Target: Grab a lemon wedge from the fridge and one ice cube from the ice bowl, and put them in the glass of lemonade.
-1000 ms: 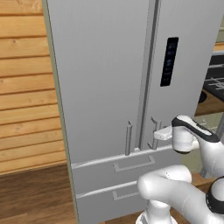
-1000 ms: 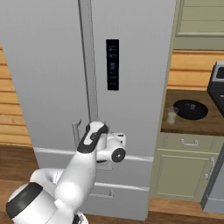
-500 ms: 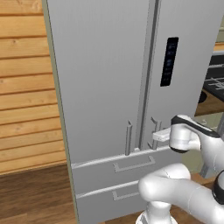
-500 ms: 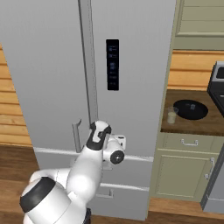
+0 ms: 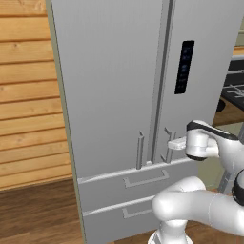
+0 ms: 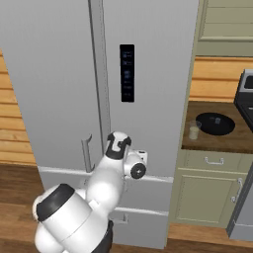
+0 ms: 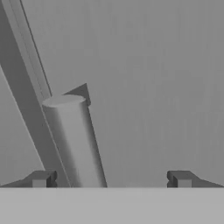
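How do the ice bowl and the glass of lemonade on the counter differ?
The ice bowl is black, wide and shallow; the glass of lemonade is clear, narrow and upright, holding a pale drink. The bowl sits further back and to the right; the glass stands nearer the fridge. Both rest on the brown counter, right next to each other.

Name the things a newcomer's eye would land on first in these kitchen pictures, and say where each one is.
The tall grey French-door fridge fills the middle, doors shut, with a black panel on its right door. The white robot arm's gripper is open at the right door's vertical bar handle. On the wooden counter to the right sit a wide black bowl and a small clear glass.
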Tool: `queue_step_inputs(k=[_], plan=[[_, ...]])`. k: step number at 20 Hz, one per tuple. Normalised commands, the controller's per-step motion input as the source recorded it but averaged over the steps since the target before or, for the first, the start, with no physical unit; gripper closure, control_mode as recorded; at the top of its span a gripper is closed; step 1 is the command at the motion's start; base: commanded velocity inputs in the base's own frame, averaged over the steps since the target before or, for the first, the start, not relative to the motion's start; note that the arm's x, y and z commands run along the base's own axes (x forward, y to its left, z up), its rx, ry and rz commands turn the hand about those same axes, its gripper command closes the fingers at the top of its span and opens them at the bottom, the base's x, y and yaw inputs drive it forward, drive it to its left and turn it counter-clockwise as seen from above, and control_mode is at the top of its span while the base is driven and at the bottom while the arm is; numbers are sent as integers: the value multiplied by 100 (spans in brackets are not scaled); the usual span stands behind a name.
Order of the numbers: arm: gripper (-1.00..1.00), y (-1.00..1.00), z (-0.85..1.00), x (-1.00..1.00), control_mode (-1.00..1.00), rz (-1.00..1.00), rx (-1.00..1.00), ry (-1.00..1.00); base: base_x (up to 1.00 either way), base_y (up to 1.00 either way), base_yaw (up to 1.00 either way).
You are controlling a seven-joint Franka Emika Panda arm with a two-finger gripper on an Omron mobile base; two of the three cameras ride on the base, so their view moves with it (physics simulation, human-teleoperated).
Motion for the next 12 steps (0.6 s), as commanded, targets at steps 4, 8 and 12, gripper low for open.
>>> queue_step_inputs(k=[4,8,12], plan=[[-100,0,-6,12,-100,0,0,0,0,0,0],[-100,10,-16,16,-100,0,0,1,0,0,0],[-100,23,-1,14,-100,0,0,7,0,0,0]])
